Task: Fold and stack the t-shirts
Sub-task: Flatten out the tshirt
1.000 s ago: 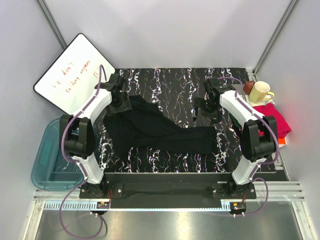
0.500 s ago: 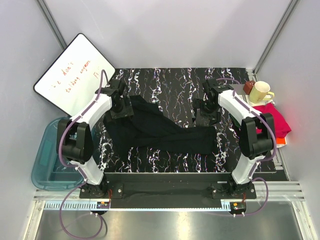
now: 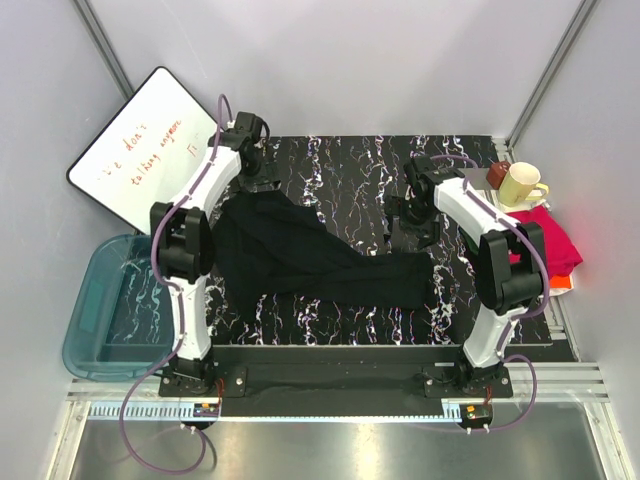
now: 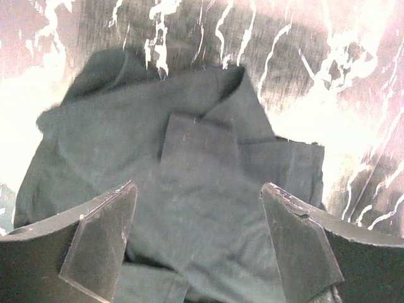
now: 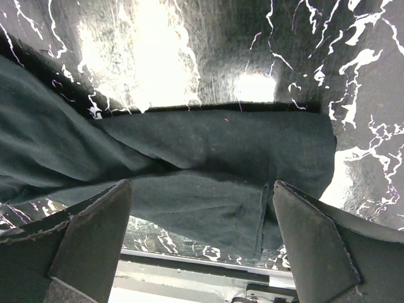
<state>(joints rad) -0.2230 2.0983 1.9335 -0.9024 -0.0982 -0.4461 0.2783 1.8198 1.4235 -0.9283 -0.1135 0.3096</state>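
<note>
Black t-shirt (image 3: 310, 262), crumpled, lying across middle of table (image 3: 350, 165), pink t-shirt (image 3: 556, 240) at right edge beside cream mug (image 3: 520, 184), left gripper (image 4: 199, 189) near far-left corner, jaws wide apart, holding nothing, right gripper (image 5: 203, 184) over black shirt's right end, jaws wide apart, empty

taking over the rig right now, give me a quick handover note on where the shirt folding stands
Left gripper: open, empty, above the far left end of the black t-shirt.
Right gripper: open, empty, above the shirt's right end.
Black t-shirt: rumpled across the middle of the table, not folded.
Pink t-shirt: at the right edge, beside the mug; cannot tell if it is folded.
Done: nothing stacked.
Left: flatten and fold the black one, then stack the two.
</note>
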